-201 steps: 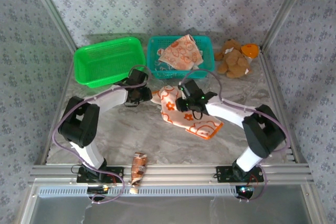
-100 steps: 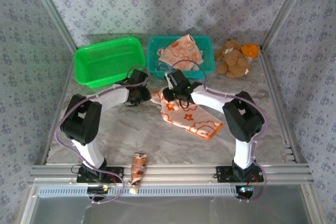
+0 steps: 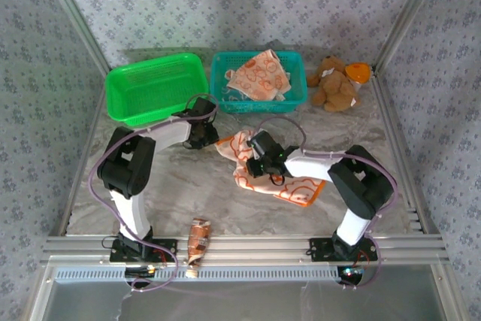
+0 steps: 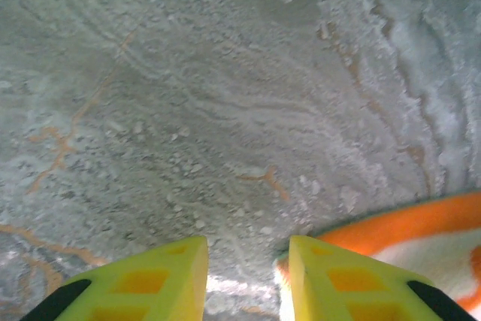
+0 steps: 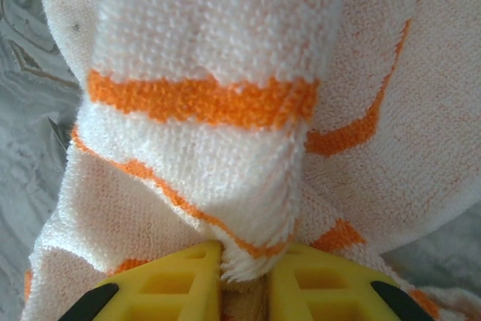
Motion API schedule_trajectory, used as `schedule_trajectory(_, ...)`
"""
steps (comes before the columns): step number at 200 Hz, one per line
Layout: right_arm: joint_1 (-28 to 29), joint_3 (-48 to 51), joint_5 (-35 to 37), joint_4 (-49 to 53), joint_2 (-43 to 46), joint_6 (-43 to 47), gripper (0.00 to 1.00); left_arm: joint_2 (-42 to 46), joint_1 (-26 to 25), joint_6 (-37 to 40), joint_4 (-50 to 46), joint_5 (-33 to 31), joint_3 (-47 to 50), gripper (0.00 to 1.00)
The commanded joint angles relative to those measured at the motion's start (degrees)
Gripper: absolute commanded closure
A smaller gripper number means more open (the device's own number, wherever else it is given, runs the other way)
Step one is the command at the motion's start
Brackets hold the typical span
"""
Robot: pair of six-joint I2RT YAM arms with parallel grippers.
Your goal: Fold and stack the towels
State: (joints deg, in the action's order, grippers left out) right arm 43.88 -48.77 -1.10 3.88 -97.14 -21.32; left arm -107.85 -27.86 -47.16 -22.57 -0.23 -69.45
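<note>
A cream towel with orange prints and an orange border (image 3: 289, 182) lies bunched on the marble table (image 3: 180, 193). My right gripper (image 3: 258, 162) sits over its left part. In the right wrist view that gripper (image 5: 244, 257) is shut on a raised fold of the towel (image 5: 210, 73). My left gripper (image 3: 204, 139) rests at the towel's far left corner. Its yellow fingers (image 4: 169, 276) stand apart over bare marble, and the towel's orange edge (image 4: 421, 223) lies just beside the right finger. A second towel, pale peach with orange prints (image 3: 259, 77), lies in the teal basket (image 3: 222, 99).
A green basket (image 3: 154, 95) stands at the back left, next to the teal one. A brown teddy bear (image 3: 334, 88) sits at the back right. A small brown wrapper (image 3: 199, 238) lies on the front rail. Metal frame posts rise on both sides.
My right gripper swung to the towel's far edge, then pulled back toward me with a fold in it, bunching the towel. The left gripper edged toward the towel's corner and its jaws narrowed.
</note>
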Motion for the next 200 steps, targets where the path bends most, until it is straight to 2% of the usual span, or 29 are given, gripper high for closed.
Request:
schedule_trajectory(1,1.2,1.8,1.9,3.1,-0.5,-2.8,0.78,-1.7,-0.9,-1.2,-2.4,1.6,-2.4,0.69)
schedule_trajectory(57,1.2,0.1,2.6,3.3,-1.4,-2.9,0.77,-0.8,-3.8,-3.2,-6.3,-1.2,-1.0,0.64)
schedule_trajectory(98,1.4,-0.2,2.2,3.5,-1.5,-3.0,0.76,-3.7,-4.1,-3.5,-5.3,-1.2,-1.2,0.63)
schedule_trajectory(117,1.2,-0.9,2.2,4.7,-0.4,-2.9,0.73,-5.3,-4.2,-3.3,-5.3,-2.3,-2.0,0.68)
schedule_trajectory(128,1.0,-1.7,2.2,6.0,1.0,-2.8,0.71,-6.0,-4.0,-2.8,-5.5,-3.0,-2.5,0.85)
schedule_trajectory(142,0.4,-2.8,2.5,7.5,3.3,-2.7,0.69,-6.4,-3.9,-1.9,-6.1,-3.6,-2.9,1.00)
schedule_trajectory(161,-1.3,-5.3,2.9,10.3,5.8,-3.2,0.68,-6.0,-3.8,0.1,-7.6,-4.7,-3.1,1.00)
schedule_trajectory(174,-3.2,-6.7,3.2,11.5,6.6,-4.8,0.60,-4.9,-3.9,1.7,-8.4,-5.5,-2.4,1.00)
schedule_trajectory(200,-8.0,-11.2,3.2,13.8,3.7,-8.1,0.59,-2.6,-4.1,5.0,-9.0,-5.5,-0.3,1.00)
